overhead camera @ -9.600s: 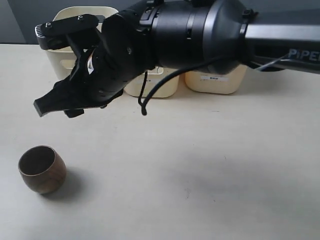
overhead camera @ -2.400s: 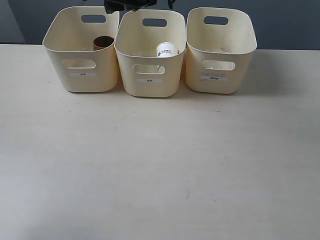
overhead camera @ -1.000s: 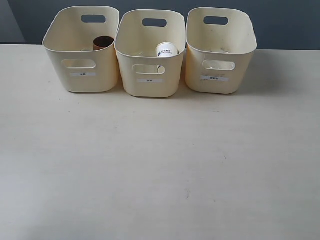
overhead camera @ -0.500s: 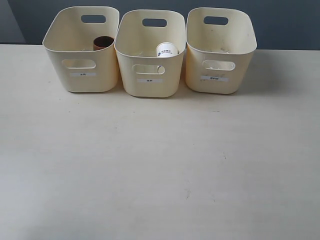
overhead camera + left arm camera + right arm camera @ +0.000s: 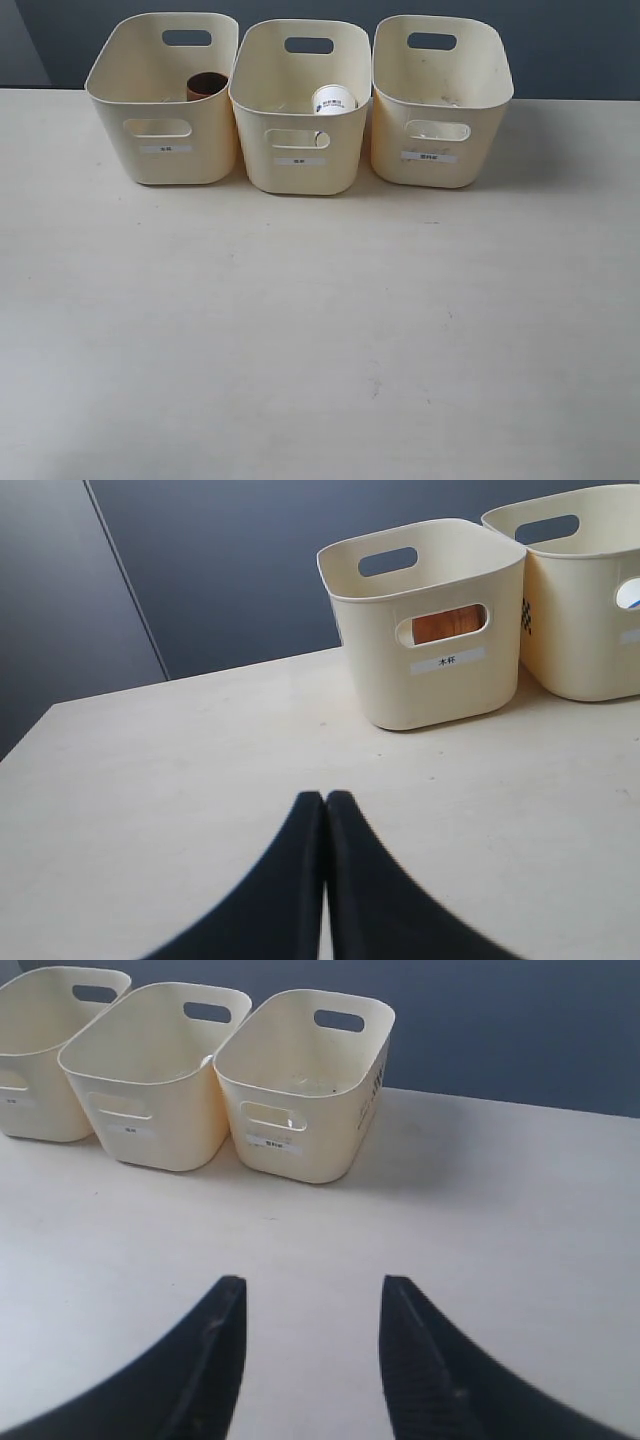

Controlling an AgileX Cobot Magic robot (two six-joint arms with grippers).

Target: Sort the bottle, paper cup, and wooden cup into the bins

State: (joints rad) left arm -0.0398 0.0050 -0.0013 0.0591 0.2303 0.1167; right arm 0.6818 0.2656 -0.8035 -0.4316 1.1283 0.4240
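Three bins (image 5: 299, 150) are lined up at counter (image 5: 320, 330) rear: wooden cup (image 5: 206, 85) in left, paper cup (image 5: 333, 99) in middle; bottle not visible. Left end effector (image 5: 325, 805) is closed w/ nothing held, right end effector (image 5: 310, 1300) open, both apparently parked.

Left gripper (image 5: 325, 810): jaws pressed tip to tip, nothing between, low over the counter (image 5: 180, 780). Right gripper (image 5: 312, 1305): jaws spread w/ a clear gap, empty, also low over counter. Neither arm shows in exterior view.
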